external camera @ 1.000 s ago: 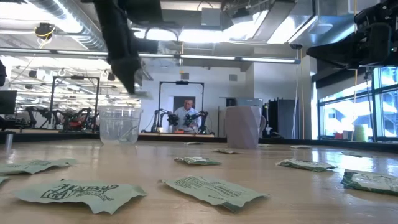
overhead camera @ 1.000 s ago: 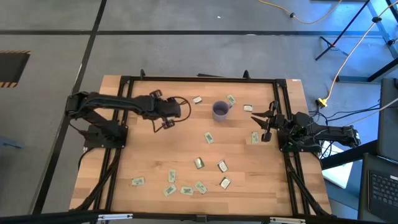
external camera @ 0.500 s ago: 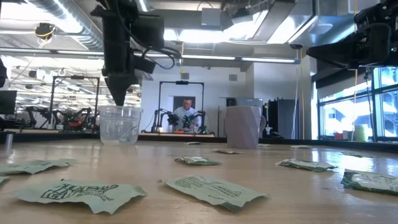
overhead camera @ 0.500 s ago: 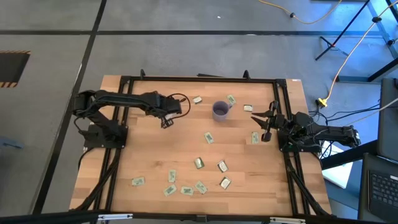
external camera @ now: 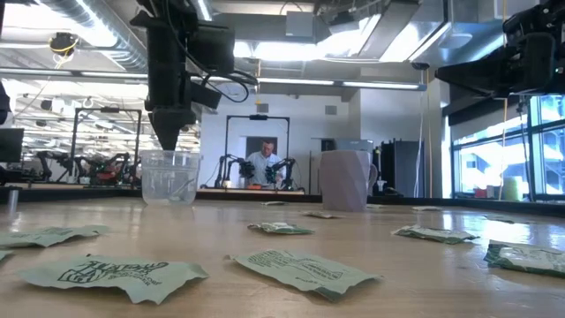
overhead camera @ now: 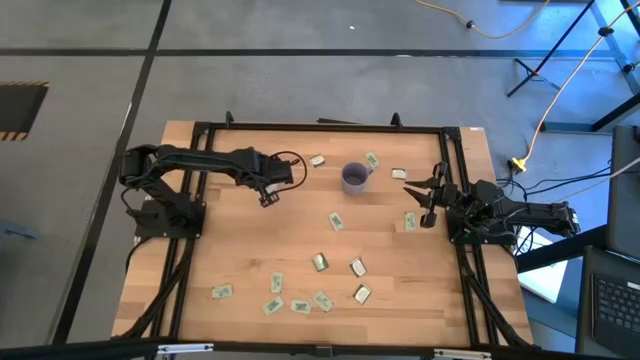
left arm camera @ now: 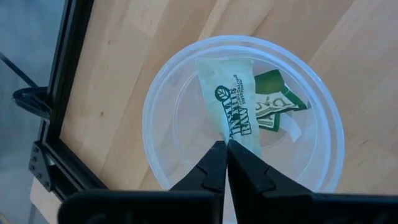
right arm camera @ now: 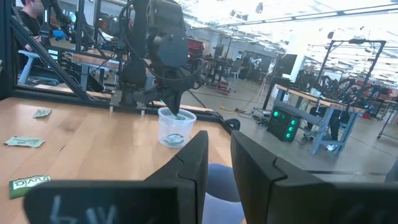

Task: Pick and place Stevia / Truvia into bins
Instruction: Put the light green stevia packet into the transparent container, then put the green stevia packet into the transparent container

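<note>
Left claw is directly above the clear plastic cup near the tabletop's far-left corner, fingers pressed together pinching a green-and-white Stevia packet that hangs into the cup; a second packet lies on the cup bottom. Right claw sits at the right edge, fingers slightly apart, empty. Purple mug at far centre; loose packets scattered mid and near tabletop.

Two packets in clear cup (left of mug)
</note>
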You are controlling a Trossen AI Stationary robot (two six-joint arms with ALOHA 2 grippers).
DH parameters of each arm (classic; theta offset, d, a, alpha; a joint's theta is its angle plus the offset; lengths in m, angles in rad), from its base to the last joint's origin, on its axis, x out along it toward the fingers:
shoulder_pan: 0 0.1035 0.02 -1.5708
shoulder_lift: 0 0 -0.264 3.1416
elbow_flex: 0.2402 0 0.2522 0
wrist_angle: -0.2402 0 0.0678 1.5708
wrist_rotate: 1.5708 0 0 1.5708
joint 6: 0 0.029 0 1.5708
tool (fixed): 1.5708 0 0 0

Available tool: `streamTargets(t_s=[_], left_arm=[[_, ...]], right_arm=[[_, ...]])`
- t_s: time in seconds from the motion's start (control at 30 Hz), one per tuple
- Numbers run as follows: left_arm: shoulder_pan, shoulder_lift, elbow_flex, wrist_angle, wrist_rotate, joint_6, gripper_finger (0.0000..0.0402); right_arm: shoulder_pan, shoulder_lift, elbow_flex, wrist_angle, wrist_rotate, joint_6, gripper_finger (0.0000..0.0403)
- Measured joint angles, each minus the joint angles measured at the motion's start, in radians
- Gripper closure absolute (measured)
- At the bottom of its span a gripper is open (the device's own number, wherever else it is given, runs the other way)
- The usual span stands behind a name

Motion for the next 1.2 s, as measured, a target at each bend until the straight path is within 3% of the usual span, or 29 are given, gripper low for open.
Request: streamTargets(t_s=[0.4,0.7,0.83,0.93,1.03,1.2], left_arm=[[-0.001,-0.002,0.0,-0.04,-0.002,-0.015,0.0341],[-0.001,-0.002,0.04,-0.037,-0.011,-0.007,0.0334],[-0.001,-0.002,0.087,-0.031,-0.061,0.002,0.0332],[0.0,-0.003,0.111,0.027,-0.053,0.071,0.0327],[0.006,-0.003,0.113,0.147,0.002,0.184,0.032],[0.041,0.005,0.113,0.364,0.214,0.332,0.0301]], right_arm=[[0.0,0.0,0.0,0.0,-0.001,0.0,0.0328],[0.0,0.0,0.0,0.0,-0.001,0.0,0.0328],[0.0,0.0,0.0,0.0,-0.001,0.0,0.0328],[0.0,0.0,0.0,0.0,-0.001,0.0,0.0328],[0.0,0.0,0.0,0.0,-0.001,0.0,0.0328],[0.0,0.0,0.0,0.0,-0.001,0.0,0.0328]])
